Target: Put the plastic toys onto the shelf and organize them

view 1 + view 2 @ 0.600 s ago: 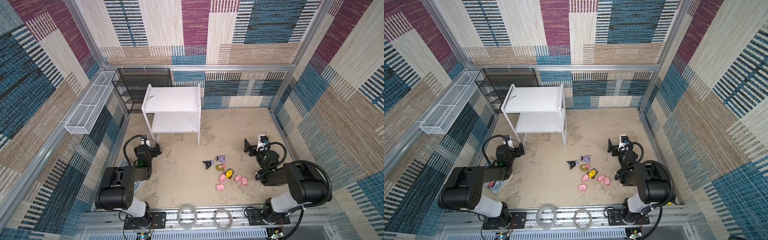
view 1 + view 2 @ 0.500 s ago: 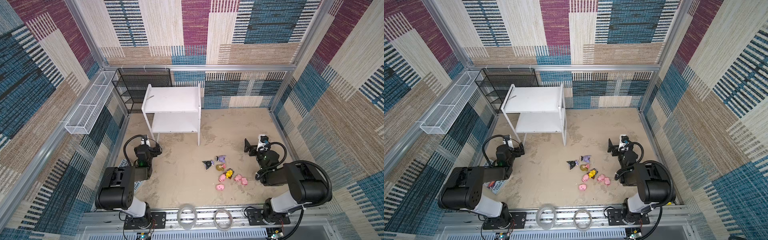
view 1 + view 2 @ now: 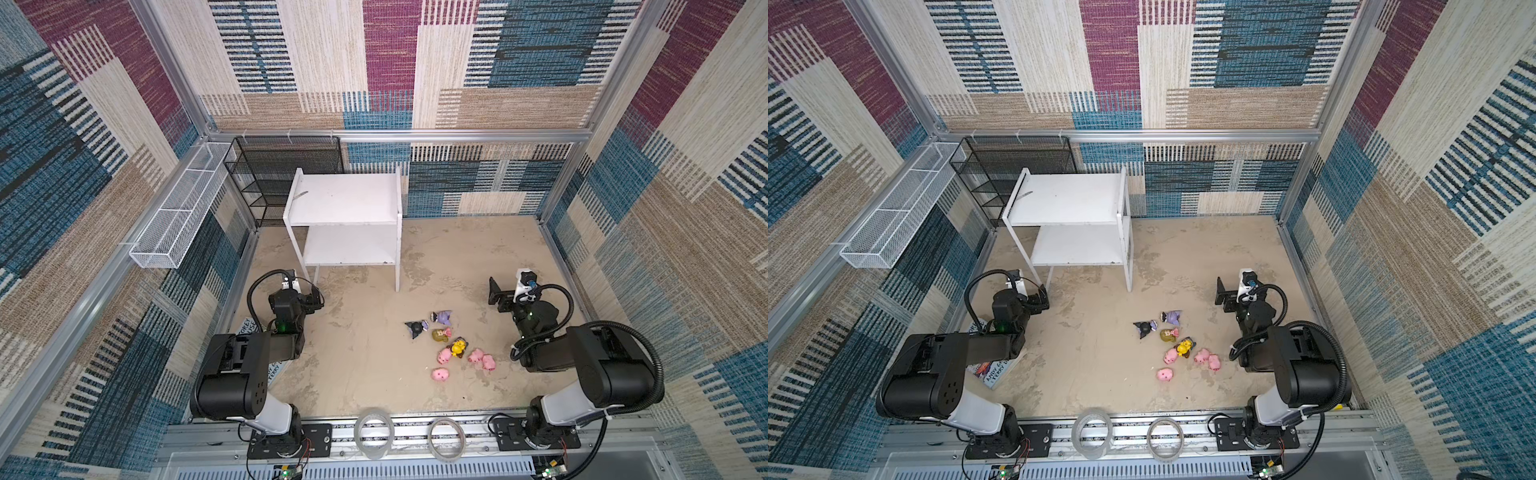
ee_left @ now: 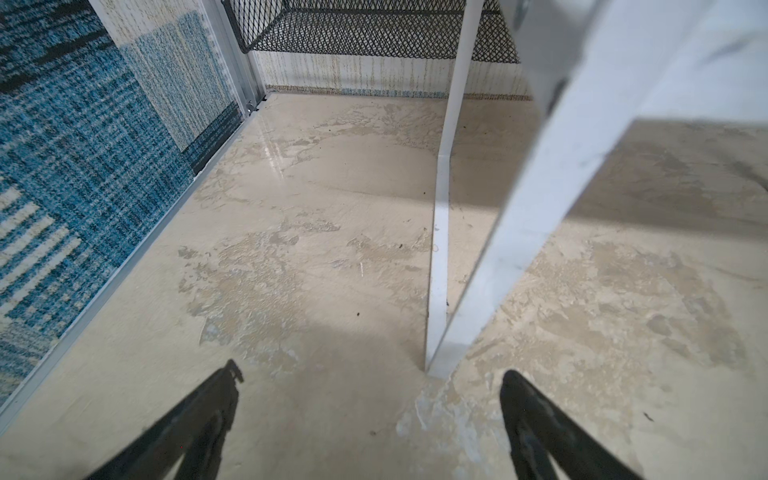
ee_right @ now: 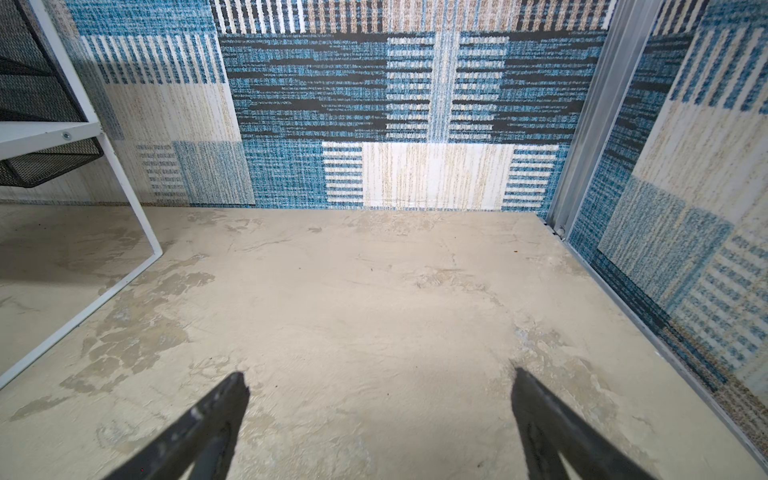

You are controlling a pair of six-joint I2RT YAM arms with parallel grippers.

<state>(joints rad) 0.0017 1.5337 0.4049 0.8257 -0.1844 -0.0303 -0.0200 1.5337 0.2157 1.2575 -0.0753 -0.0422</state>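
Left hand (image 4: 370,376): fingers spread wide, nothing between them, low over the worktop (image 4: 291,270). A front leg of the white shelf (image 4: 540,187) stands just ahead of this hand, nearer one finger. No contact appears, though the wrist view is too steep to be sure. In both top views the left hand (image 3: 311,300) sits at the front left corner of the shelf (image 3: 345,199).

Right hand (image 5: 379,378): fingers likewise wide apart and holding nothing, over the worktop, with the shelf well off to one side. In a top view the right hand (image 3: 1224,297) is apart from every toy.

Plastic toys: all eight lie on the worktop between the two hands, nearer the right hand and toward its arm's base.
- Two black-and-purple figures (image 3: 415,328) (image 3: 442,318) lie closest to the right hand's level.
- The blond doll (image 3: 441,333) lies just in front of them.
- The yellow figure (image 3: 457,347) lies just beside a pink pig (image 3: 444,355).
- Two pink pigs (image 3: 475,355) (image 3: 489,363) touch each other.
- The last pig (image 3: 440,375) lies apart, farthest to the front.
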